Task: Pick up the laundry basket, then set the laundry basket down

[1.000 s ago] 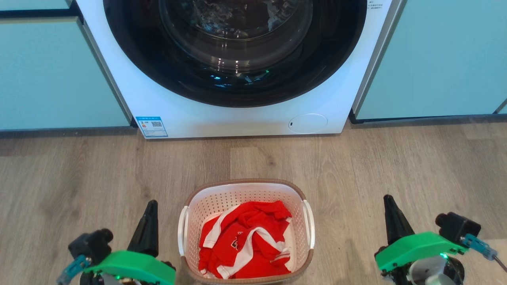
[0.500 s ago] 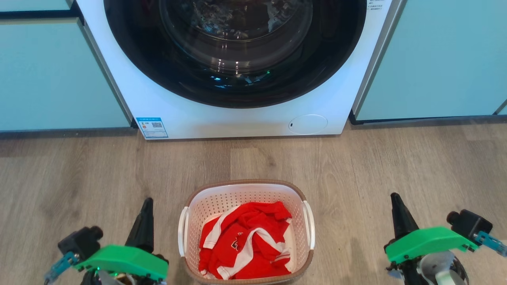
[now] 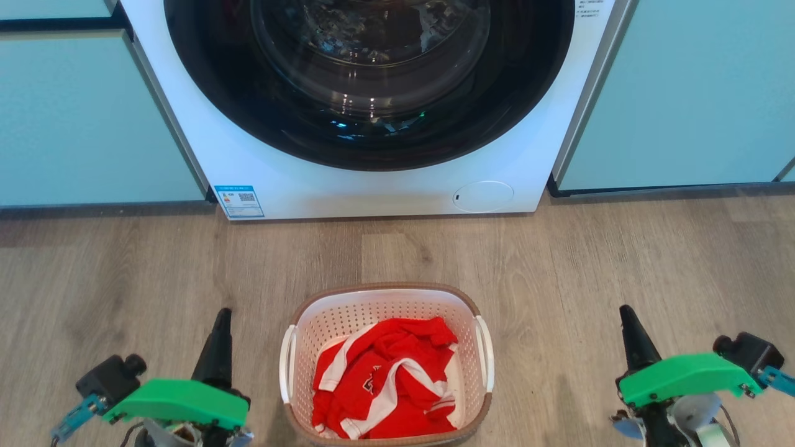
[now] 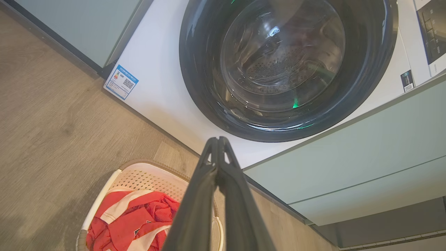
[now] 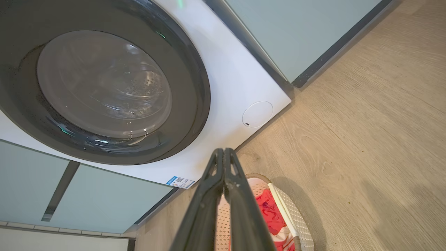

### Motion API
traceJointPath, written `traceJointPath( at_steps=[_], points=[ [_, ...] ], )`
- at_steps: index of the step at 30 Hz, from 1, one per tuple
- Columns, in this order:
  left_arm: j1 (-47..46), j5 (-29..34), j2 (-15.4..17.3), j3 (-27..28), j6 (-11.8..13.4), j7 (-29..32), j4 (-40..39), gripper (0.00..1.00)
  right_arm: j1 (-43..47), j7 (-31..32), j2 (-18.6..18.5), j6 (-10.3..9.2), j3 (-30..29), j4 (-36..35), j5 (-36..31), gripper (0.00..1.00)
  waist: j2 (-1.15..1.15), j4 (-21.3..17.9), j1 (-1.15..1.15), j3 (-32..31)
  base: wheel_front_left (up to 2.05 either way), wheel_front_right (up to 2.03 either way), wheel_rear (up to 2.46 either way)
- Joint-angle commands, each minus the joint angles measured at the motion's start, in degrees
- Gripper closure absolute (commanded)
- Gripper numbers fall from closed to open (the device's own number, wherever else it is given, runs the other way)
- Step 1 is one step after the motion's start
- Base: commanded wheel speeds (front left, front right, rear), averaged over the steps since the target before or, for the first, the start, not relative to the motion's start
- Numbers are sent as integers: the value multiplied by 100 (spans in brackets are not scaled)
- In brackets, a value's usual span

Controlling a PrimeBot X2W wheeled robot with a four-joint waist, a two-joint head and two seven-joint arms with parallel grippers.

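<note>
The laundry basket (image 3: pixel 385 288) stands upright on the wooden floor (image 3: pixel 559 261), just before the front-loading washing machine (image 3: pixel 372 195) and apart from it; a crumpled red-and-white garment (image 3: pixel 382 379) lies inside.

The left gripper (image 3: pixel 220 320) hangs to the basket's left and the right gripper (image 3: pixel 627 318) well off to its right; neither touches it. In the wrist views the left gripper's fingers (image 4: pixel 209 195) are pressed together along their length with nothing between them, and so are the right gripper's (image 5: pixel 205 209).

This fits two stages equally: the basket waiting to be lifted, or already set down and let go; the pictures do not settle which. Either way, the white side handles (image 3: pixel 287 363) lie inward of both grippers, and fingers closed like this could take hold of nothing.
</note>
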Motion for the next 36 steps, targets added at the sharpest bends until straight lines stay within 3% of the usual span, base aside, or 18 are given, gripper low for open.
traceJointPath(
  at_steps=[1, 36],
  points=[
    [-319, -144, 95, 185, -43, 28, -142, 100, -342, 27, -84, -5, 2, -150, 144, 100, 0, 0, 0, -2, 0, 0, 0],
    [-701, -2399, 121, 644, -154, 604, 176, 100, -542, 594, -97, -7, -429, -13, 2156, 100, 0, 12, 0, -56, 0, 0, 0]
  ],
)
